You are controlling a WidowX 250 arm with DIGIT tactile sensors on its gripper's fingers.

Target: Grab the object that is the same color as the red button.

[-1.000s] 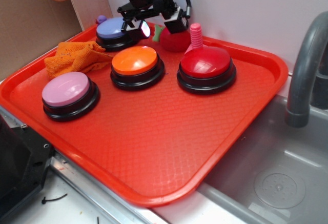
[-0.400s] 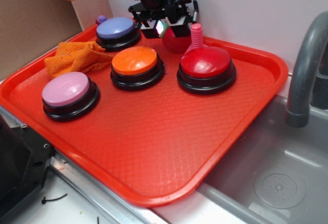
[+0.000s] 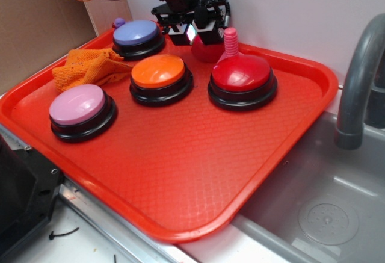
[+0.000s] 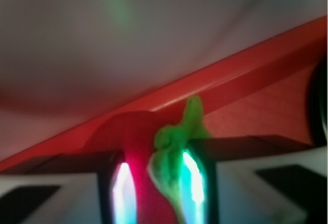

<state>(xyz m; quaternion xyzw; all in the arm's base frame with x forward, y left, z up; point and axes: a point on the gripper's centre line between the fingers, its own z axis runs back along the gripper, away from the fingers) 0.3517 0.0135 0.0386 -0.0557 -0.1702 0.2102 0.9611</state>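
Here the red tray holds everything: four dome buttons, a cloth, a peg and a small plush toy. The red button sits toward the tray's back right, the orange button just left of it, the pink button near the front left, and the blue button at the back left. An orange cloth lies crumpled between the blue and pink buttons, against the left rim. A pink ridged peg stands upright just behind the red button, touching or nearly touching its dome.

The red plush toy rests at the tray's back rim, between the blue button and the peg. The end effector is down over it. In the wrist view the two fingers stand either side of the toy, whose red body and green leaf tip fill the gap between them, so the end effector is clamped on the toy. The tray's raised rim runs diagonally behind it.

To the right of the tray lies a grey sink with a drain in its floor, and a grey faucet arches above it.
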